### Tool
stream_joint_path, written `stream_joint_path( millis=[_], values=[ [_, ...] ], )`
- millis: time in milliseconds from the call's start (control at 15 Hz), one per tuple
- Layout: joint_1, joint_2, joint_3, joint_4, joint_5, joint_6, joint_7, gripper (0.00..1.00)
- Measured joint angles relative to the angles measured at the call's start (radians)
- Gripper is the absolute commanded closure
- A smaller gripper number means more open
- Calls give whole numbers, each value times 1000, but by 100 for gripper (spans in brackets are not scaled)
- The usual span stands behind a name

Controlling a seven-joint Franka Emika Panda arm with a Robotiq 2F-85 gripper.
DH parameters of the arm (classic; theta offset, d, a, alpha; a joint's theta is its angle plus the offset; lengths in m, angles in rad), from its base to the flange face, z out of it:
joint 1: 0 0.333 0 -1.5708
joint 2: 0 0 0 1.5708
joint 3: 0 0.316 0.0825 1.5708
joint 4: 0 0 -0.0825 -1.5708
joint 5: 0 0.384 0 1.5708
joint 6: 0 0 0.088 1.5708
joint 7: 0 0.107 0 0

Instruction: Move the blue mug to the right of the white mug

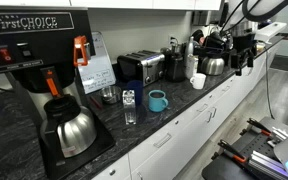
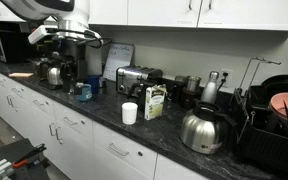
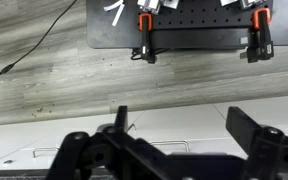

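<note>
The tool [image 1: 242, 55] is hanging high over the floor in front of the bench [image 1: 179, 110], spread wide and gripping nothing; in the wrist view its fingers [image 3: 246, 125] are framing only floor and cabinet fronts, so neither mug is lying beneath it. The blue mug [image 1: 157, 100] is sitting upright on the bench; the white mug [image 1: 198, 80] is standing between it and a steel carafe [image 1: 214, 65], and the carafe is standing farthest from the tool. The step in hand is probably the approach. Doing it well is calling for travelling in over the bench; stopping squarely over the blue mug; descending with the jaws straddling its wall, away from the handle; then lifting high enough to be clearing the white mug.
</note>
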Motion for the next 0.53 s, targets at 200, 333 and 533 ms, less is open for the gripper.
stream_joint_path(
  millis=[200,333,533],
  values=[
    [0,0,0,0,0,0,0,0],
    [8,2,2,0,0,4,8,0],
    [52,18,34,9,17,44,60,0]
  ],
)
